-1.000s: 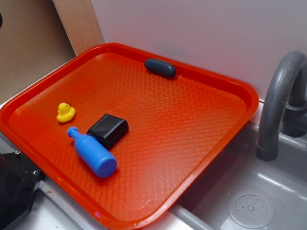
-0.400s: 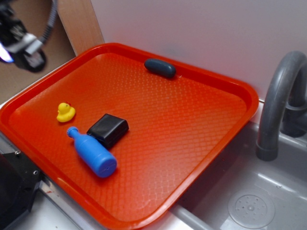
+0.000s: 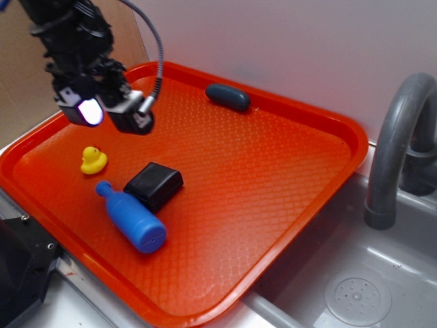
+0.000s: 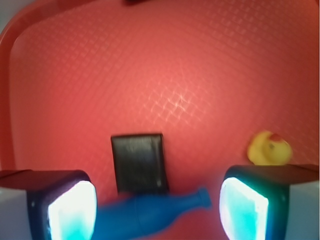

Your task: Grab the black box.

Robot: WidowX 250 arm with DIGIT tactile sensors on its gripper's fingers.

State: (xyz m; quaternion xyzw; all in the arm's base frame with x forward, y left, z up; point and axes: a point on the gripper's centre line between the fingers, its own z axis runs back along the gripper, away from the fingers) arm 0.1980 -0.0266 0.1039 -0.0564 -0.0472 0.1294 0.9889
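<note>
The gripper (image 3: 108, 113) hangs above the far left part of the red tray (image 3: 287, 184), over bare tray surface, and it holds nothing. Its jaws are spread wide apart; in the wrist view the two fingers (image 4: 60, 205) stand at the left and right lower corners with a broad gap between them.

The black box (image 3: 153, 185) lies flat on the tray, lower than the gripper in the exterior view and well apart from it. One side of the box touches the blue bottle (image 3: 132, 217), which lies on its side. In the wrist view the box (image 4: 139, 163) is between the fingers but closer to the left one.

The yellow duck (image 3: 93, 160) sits near the box. A dark oval object (image 3: 228, 97) rests against the far rim.
</note>
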